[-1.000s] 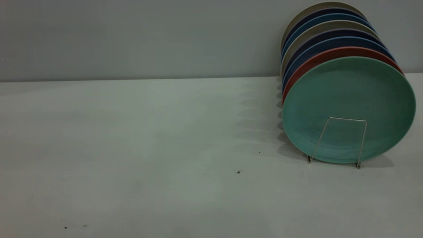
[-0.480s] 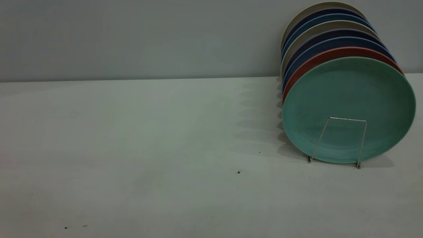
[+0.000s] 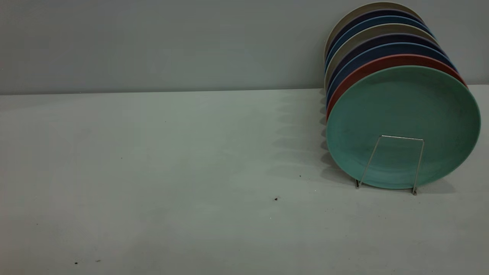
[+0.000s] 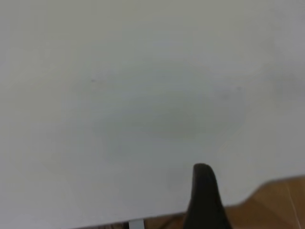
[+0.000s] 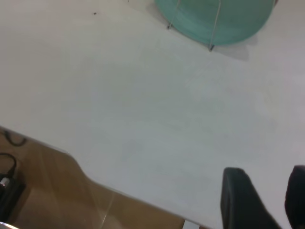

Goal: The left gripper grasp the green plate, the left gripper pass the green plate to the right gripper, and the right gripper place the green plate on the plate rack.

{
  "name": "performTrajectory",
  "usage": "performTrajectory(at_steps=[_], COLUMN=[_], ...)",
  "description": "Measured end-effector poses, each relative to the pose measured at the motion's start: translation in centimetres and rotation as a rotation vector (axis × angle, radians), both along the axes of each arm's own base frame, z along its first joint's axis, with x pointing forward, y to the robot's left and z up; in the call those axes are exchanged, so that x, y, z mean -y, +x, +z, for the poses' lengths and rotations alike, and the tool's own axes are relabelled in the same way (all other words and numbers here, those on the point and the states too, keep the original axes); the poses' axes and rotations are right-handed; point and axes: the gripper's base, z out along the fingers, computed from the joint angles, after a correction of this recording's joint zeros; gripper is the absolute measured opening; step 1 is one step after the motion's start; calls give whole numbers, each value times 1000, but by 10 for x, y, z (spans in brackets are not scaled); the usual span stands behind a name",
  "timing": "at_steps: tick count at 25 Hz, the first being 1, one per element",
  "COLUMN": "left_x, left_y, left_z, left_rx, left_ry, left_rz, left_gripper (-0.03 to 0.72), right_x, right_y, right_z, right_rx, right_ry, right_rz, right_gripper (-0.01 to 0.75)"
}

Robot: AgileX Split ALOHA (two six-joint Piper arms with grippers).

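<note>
Teal-green plate (image 3: 403, 122): I log it upright at the front of the plate rack (image 3: 399, 160), behind the foremost wire loop, at the right side of the white table (image 3: 172, 172). Salmon-pink plate (image 3: 366, 68) stands directly behind it, then navy, blue and beige plates in a row toward the wall. Right gripper (image 5: 267, 195): over the table's near edge, well apart from the rack, two fingers separated, nothing between them. Left gripper (image 4: 205, 191): I see one dark finger only over bare table; I cannot tell its jaw state.
</note>
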Motion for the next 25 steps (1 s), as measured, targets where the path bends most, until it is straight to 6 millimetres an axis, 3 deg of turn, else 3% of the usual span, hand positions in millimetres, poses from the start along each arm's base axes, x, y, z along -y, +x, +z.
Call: performTrajectory(at_steps=[9, 25], left_x=[-1, -2], left_y=[-1, -1], left_z=[-5, -5], left_rx=[33, 32], left_ry=[-101, -115], left_rz=[95, 22], left_gripper=[568, 568], right_x=[0, 2], right_y=[1, 1], right_z=[-2, -2], right_rx=[-6, -6], right_ry=[3, 3], right_rz=[-10, -40], right_gripper=[249, 249])
